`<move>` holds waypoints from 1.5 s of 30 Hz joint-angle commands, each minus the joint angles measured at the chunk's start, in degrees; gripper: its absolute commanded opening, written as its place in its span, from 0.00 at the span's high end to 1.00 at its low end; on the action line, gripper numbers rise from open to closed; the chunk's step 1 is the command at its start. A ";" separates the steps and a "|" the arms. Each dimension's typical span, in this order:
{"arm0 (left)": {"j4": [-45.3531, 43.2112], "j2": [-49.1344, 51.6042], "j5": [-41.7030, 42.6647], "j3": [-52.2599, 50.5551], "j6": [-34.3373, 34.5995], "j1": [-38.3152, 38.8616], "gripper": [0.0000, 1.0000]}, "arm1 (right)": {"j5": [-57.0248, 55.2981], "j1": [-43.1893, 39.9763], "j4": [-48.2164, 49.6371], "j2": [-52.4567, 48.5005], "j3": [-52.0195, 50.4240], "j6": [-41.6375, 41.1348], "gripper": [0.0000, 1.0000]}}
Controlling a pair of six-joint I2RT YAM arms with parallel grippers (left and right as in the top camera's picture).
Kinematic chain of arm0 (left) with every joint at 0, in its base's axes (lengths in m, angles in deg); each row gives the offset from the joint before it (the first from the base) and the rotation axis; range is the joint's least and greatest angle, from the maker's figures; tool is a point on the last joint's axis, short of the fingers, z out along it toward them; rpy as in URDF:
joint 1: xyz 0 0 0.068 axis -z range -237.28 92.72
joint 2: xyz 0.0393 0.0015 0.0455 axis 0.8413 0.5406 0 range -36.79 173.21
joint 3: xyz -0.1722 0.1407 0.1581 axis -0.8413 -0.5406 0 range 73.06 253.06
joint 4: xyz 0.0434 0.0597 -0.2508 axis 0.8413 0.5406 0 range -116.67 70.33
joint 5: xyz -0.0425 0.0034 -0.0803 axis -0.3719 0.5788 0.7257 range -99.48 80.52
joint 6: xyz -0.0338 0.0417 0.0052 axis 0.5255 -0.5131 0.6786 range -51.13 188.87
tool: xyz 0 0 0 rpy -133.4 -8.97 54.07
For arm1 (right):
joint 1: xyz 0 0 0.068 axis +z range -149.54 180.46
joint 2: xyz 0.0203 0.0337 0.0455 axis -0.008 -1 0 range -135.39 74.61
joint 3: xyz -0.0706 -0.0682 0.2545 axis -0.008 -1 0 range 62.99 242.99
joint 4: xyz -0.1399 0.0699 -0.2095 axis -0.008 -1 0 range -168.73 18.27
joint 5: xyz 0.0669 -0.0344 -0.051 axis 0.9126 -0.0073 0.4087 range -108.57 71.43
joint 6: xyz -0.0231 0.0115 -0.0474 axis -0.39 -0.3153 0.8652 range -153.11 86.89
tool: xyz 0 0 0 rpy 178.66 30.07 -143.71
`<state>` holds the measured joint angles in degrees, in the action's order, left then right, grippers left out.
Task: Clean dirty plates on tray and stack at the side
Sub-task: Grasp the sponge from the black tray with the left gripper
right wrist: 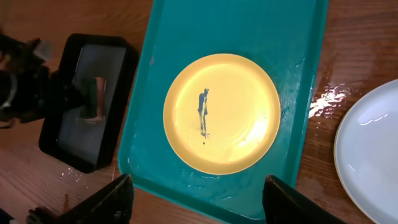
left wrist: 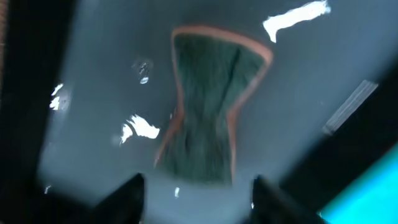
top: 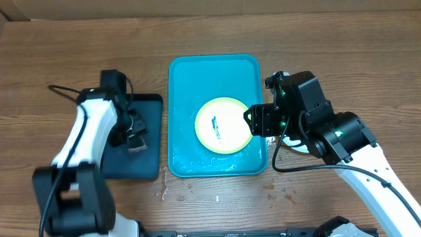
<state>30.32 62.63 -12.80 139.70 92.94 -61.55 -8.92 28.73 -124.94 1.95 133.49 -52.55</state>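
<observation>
The plate [right wrist: 221, 112] lies on the tray [right wrist: 186, 37], just ahead of the released, empty right tool [right wrist: 199, 183].

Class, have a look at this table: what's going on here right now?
A two-armed robot is cleaning plates. One yellow-green-rimmed plate with a dark smear lies in the turquoise tray. The right hand hangs open by the plate's right edge, holding nothing. The left hand is open over a green sponge lying in the wet black tray. Another plate sits on the table, right of the turquoise tray.
</observation>
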 commanded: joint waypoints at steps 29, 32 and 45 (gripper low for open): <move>-1.86 6.23 -4.61 3.19 -2.62 -0.15 0.96 | -5.44 0.24 -0.35 -0.11 0.20 -1.57 0.52; -6.47 6.23 -4.61 -1.92 -2.64 -0.17 0.95 | -10.32 0.09 -0.33 -0.28 -0.48 -4.07 0.51; 3.78 6.19 -4.33 5.90 -4.70 -0.26 0.96 | -6.12 -5.40 3.39 -12.66 -1.68 -1.90 0.43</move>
<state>30.61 69.40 -16.82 140.35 89.64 -61.55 -19.34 24.20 -122.88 -7.93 132.36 -57.33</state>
